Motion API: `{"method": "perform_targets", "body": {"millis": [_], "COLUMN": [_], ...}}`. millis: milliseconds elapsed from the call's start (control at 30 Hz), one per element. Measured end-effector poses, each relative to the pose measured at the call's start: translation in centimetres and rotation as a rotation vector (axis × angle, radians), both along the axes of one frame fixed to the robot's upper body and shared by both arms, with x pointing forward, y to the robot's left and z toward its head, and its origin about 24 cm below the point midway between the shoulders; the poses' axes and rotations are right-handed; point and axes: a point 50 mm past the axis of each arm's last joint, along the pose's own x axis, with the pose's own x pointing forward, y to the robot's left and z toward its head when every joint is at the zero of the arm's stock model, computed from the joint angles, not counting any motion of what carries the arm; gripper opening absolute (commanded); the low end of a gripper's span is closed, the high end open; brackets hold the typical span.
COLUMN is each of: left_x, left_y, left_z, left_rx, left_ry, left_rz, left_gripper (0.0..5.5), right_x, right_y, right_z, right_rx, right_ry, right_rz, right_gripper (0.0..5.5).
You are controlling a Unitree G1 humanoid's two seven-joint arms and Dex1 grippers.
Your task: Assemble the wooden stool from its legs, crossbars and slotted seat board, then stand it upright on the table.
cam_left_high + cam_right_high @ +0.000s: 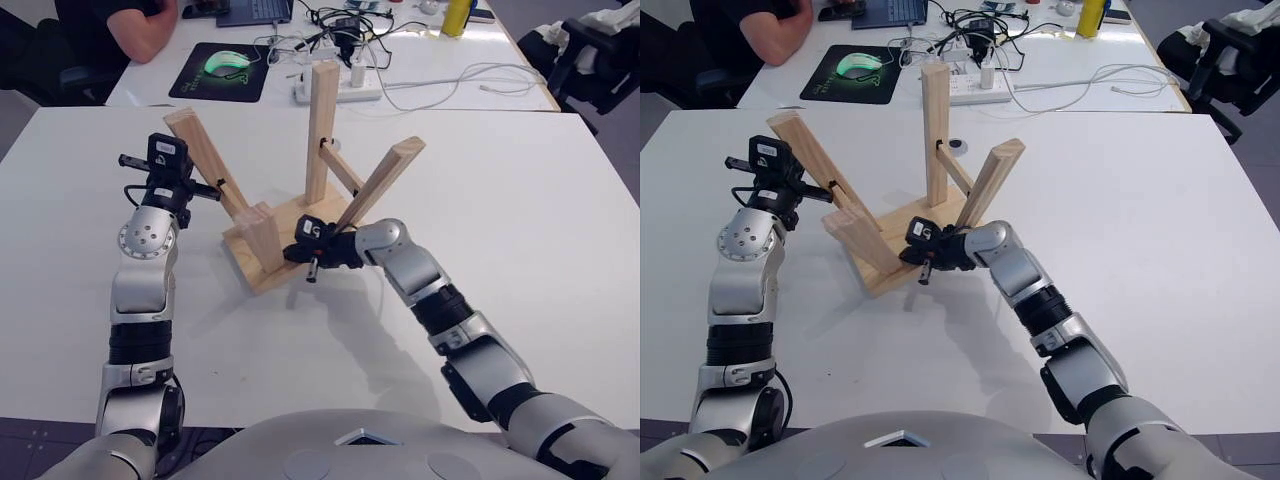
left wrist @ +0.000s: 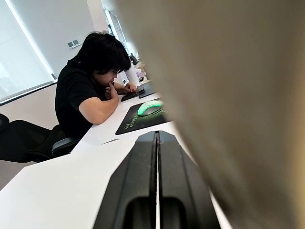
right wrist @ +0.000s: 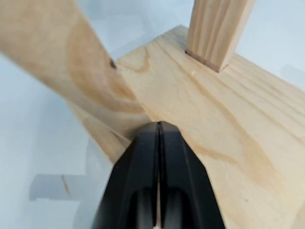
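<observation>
Pale flat wooden seat board (image 3: 228, 133): bare, unvarnished wood, matt and sanded smooth, with long brown grain lines and a swirl near one leg joint.
Square pale wooden legs (image 1: 322, 130): the same raw, matt timber, with fine straight grain and one small dark knot.
Thin pale wooden crossbar (image 1: 342, 168): unfinished matt wood like the legs.
Black left tool (image 2: 156, 138): smooth moulded plastic with a satin sheen.
Black right tool (image 3: 158, 126): smooth plastic, faintly glossy along its edges.
Wide white bench (image 1: 520, 200): smooth, matt top.
</observation>
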Motion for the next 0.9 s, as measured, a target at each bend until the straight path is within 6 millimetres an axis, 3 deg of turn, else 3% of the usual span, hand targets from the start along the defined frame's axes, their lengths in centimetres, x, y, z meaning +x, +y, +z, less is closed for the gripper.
{"method": "perform_targets", "body": {"millis": [100,267,300,400,433,467,567,633,733,900], "left_x": [-0.1,-0.6,-0.8,-1.7,-1.7,-1.8,-1.9,-1.8,-1.3,-2.6], "left_y": [0.3,0.6,0.7,1.3,1.3,1.3,1.2,0.9,0.4,2.5], "left_z": [0.1,-0.1,-0.2,-0.6,-0.7,-0.7,-0.8,-0.8,-0.8,-2.8], "left_rx": [-0.001,-0.002,-0.002,-0.004,-0.006,-0.008,-0.014,-0.016,-0.013,0.097], "left_ry": [-0.004,-0.005,-0.002,0.011,0.014,0.016,0.018,0.018,0.026,0.176], "left_rz": [0.016,0.034,0.038,0.078,0.082,0.087,0.089,0.077,0.052,0.078], "left_gripper": [0.03,0.03,0.03,0.03,0.03,0.03,0.03,0.03,0.03,0.03], "right_x": [-1.4,-2.9,-3.3,-4.9,-5.2,-5.6,-6.9,-5.8,-2.6,0.4], "right_y": [-0.3,-3.3,-4.3,-10.1,-11.2,-12.3,-15.8,-17.4,-19.2,-19.6], "right_z": [1.0,5.9,6.8,9.8,10.0,9.8,6.3,4.3,1.5,-1.0], "right_rx": [0.023,0.140,0.149,0.119,0.096,0.066,-0.045,-0.087,-0.095,-0.072], "right_ry": [0.058,0.038,0.046,0.084,0.095,0.130,0.301,0.274,0.131,-0.034], "right_rz": [-0.086,-0.110,-0.107,-0.120,-0.124,-0.129,-0.213,-0.320,-0.561,-0.724], "right_gripper": [0.00,0.00,0.00,0.00,0.00,0.00,0.00,0.00,0.00,0.00]}}
